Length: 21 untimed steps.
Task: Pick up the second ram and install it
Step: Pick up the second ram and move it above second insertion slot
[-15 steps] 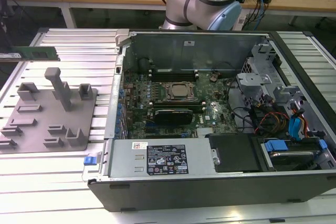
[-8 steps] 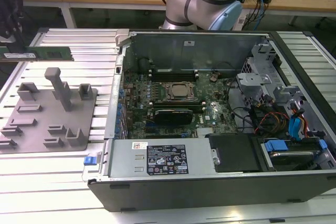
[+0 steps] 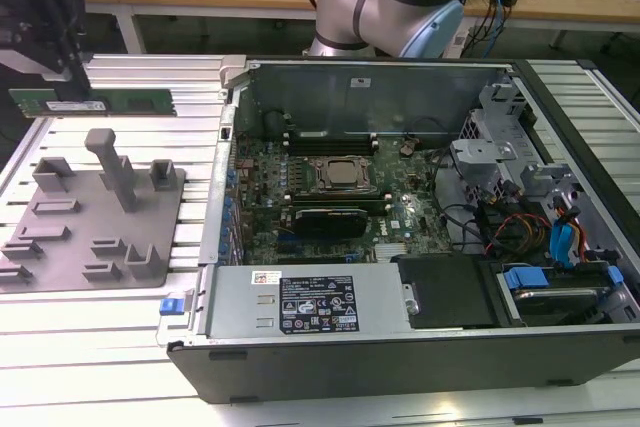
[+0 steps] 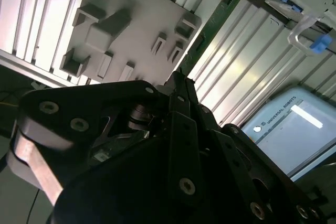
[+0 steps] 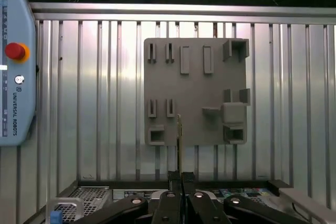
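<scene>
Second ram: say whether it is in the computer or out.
Out. The hand holds the second ram level above the grey holder plate, beside the open computer case.

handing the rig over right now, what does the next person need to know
Gripper: fingers shut on the long thin green circuit-board ram stick.
Stick: lifted in the air, clear of the grey plastic holder plate, on the exterior view's left of the open black computer case.
Done: pickup.
Left: stick not yet seated on the green motherboard.
</scene>
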### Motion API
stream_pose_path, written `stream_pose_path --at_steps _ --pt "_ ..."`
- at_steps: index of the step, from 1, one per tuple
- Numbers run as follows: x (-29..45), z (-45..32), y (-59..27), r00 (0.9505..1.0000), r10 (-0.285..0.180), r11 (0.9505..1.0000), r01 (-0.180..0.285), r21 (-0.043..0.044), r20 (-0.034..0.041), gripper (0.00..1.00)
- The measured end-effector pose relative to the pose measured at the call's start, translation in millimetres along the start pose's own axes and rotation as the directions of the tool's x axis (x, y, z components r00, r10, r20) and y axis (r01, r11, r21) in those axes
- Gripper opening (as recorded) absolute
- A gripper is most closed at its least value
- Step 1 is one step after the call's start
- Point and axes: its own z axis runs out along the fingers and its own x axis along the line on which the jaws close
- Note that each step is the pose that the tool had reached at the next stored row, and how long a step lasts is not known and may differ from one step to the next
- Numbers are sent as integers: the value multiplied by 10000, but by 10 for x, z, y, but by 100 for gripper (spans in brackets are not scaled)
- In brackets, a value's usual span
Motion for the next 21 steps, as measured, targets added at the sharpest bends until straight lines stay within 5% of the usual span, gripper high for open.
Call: stream_pose_path --at_steps 4,21 --pt "1 -4 -123 10000 0 10000 0 1 1 9" --pt "3 -39 -917 10000 0 10000 0 2 1 9"
